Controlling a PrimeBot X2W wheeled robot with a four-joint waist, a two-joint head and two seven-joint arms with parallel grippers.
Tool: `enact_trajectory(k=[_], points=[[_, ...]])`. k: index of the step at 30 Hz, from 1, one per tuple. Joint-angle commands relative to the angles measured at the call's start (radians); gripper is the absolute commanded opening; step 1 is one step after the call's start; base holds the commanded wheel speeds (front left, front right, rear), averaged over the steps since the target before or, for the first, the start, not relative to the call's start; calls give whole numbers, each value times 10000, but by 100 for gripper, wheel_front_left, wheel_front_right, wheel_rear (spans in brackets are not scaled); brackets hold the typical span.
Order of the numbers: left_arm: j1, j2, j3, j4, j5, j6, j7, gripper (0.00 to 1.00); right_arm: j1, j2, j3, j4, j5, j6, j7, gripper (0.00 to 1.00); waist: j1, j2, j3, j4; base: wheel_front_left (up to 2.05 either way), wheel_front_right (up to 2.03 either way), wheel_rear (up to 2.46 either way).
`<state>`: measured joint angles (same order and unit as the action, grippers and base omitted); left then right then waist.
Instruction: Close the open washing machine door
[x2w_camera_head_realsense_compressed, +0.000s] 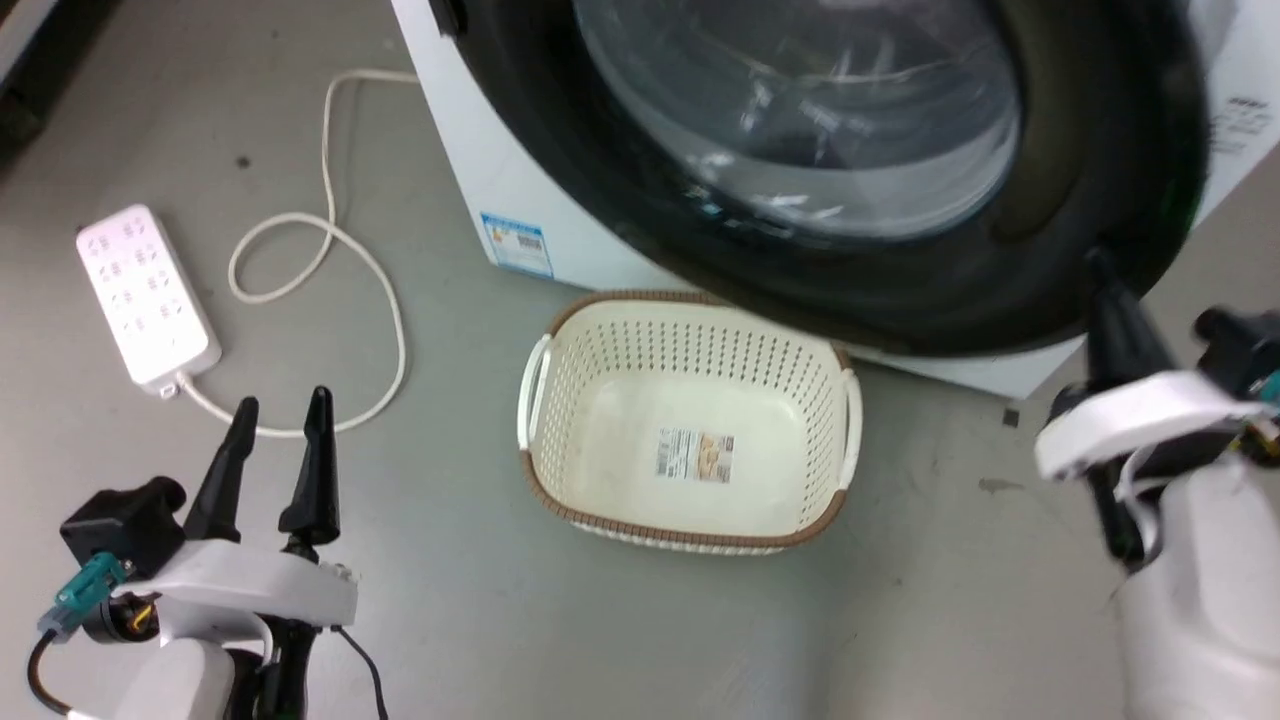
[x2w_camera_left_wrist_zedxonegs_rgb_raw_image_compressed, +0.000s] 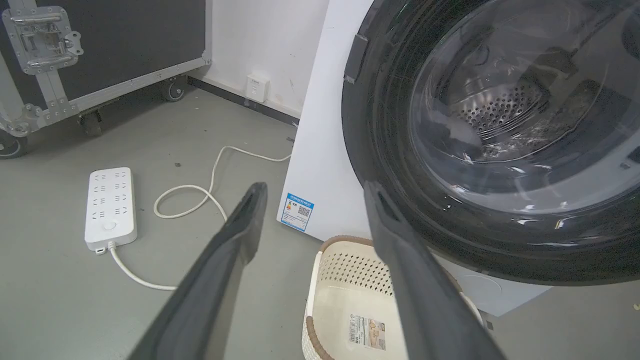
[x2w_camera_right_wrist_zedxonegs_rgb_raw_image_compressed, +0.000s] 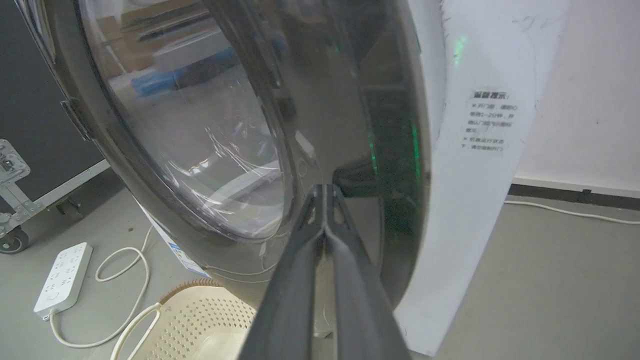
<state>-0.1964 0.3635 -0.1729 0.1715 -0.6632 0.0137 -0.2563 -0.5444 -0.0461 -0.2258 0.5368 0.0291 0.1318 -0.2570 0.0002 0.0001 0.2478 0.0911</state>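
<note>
Clearly the right gripper (x2w_camera_right_wrist_zedxonegs_rgb_raw_image_compressed: 325, 192) is the one doing the work. Its jaws are pressed together with nothing between them, making a single stiff prod. The joined tip sits at the black rim of the door (x2w_camera_right_wrist_zedxonegs_rgb_raw_image_compressed: 200, 125), apparently touching it, on the side far from what looks like the hinge. A push there should swing the door most easily. The door still stands partly open at the front of the washing machine (x2w_camera_right_wrist_zedxonegs_rgb_raw_image_compressed: 475, 200), its free side out from the white panel. The latch has not caught yet, so I judge a last firm press may be needed.

The left gripper (x2w_camera_head_realsense_compressed: 283, 400) hangs low on the other side with its jaws spread and empty, well apart from the door. I take it to be kept out of the swing.

On the floor just in front of the machine stands a cream basket (x2w_camera_head_realsense_compressed: 690, 298), its back rim under the door's lower edge. The door passes above it, so it should not snag. A power strip (x2w_camera_head_realsense_compressed: 148, 295) and its looping cord (x2w_camera_head_realsense_compressed: 325, 130) lie to the left, the cord running near the left gripper. To the right of the machine the floor (x2w_camera_right_wrist_zedxonegs_rgb_raw_image_compressed: 550, 280) offers open room for the arm to draw back.
</note>
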Motion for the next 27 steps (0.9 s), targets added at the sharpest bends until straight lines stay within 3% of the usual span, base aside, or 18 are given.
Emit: enact_trajectory(k=[1,14,20,27], points=[[-164,-34,89,37,68,-94,-54,100,-337,-41,-219,61,-154,-11,-39,0,-2,-1,222,97,0,0,0],[-732,-344,682,174,382,-678,-55,100,-2442,-41,-2058,340,-1418,-11,-44,0,-2,-1,1264,470,0,0,0],[-801,-501,887,355,551,-840,-55,100,-2797,-41,-2296,285,-1515,-11,-46,0,-2,-1,1269,439,0,0,0],[-614,-644,1130,481,788,-903,-55,100,-2133,-41,-1978,-425,-695,-11,-46,0,-2,-1,597,101,0,0,0]])
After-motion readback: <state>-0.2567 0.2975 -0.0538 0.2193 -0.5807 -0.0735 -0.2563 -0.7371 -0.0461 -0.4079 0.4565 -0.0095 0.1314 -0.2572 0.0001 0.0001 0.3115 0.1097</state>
